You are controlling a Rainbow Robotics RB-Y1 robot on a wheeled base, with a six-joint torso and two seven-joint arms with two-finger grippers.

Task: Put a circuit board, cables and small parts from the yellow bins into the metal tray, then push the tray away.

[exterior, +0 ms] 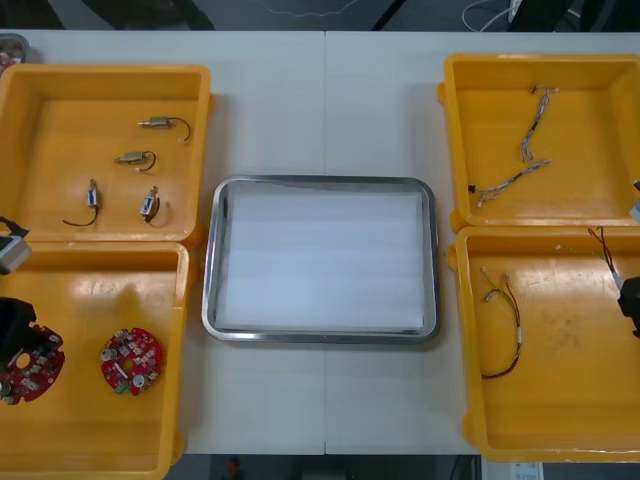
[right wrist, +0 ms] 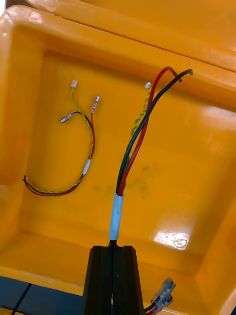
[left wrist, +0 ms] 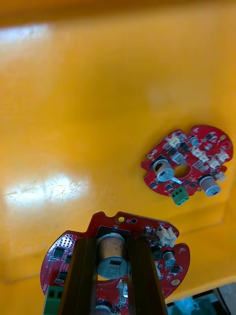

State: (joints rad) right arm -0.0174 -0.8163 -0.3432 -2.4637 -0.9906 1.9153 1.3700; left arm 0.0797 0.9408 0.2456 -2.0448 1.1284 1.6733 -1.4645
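Observation:
My left gripper is at the table's left edge, over the near left yellow bin. In the left wrist view the left gripper is shut on a round red circuit board, its fingers flanking a metal cylinder on the board. A second red board lies beside it. My right gripper is over the near right bin, shut on a black and red cable with a white sleeve. The metal tray, white inside, sits between the bins with nothing in it.
The far left bin holds several small metal parts. The far right bin holds a twisted blue and white cable. A red and yellow cable lies on the near right bin's floor.

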